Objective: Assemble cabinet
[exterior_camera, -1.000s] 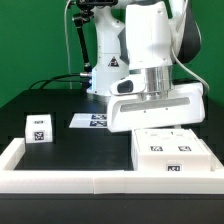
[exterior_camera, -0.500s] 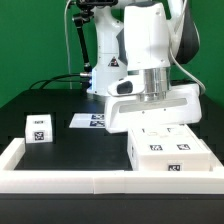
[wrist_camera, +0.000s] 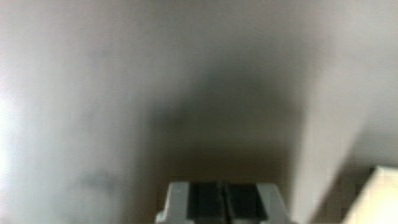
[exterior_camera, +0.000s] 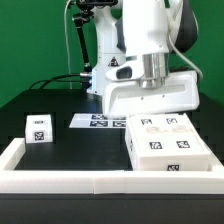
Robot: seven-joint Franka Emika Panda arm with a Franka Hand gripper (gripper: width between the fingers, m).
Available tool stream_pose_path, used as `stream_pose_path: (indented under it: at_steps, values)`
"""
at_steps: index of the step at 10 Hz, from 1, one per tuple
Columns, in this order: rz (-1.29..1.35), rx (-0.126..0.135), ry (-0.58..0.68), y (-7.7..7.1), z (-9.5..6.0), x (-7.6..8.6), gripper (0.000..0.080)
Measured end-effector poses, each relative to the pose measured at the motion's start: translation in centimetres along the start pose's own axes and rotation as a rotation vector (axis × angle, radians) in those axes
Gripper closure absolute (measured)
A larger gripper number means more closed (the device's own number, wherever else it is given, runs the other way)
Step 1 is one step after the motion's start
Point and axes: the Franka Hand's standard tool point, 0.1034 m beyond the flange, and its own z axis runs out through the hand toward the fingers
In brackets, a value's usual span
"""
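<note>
A white robot gripper (wrist_camera: 222,198) has its two fingers pressed together, with nothing visibly pinched between them. Close below it, on the black table (exterior_camera: 40,100), sits the white plastic boxy cabinet body (exterior_camera: 170,148), its square black-and-white tags facing up. A small white tagged cube (exterior_camera: 38,128) lies well away from the gripper, toward the exterior view's left.

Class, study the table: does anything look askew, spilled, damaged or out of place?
Yes, the cabinet body is tilted, its far end raised off the table. The cabinet body sits inside the border frame, the small tagged piece stands upright apart from it, and the marker board lies flat between them. No spill or damage shows.
</note>
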Motion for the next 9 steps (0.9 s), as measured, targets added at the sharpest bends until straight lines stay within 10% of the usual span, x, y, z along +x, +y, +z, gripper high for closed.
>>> stream_pose_path:
  at_steps: [5, 9]
  values:
    - [-0.008, 0.0, -0.014, 0.2, -4.3, 3.4, 0.0797]
    - [-0.007, 0.002, -0.024, 0.2, -4.3, 3.5, 0.0797]
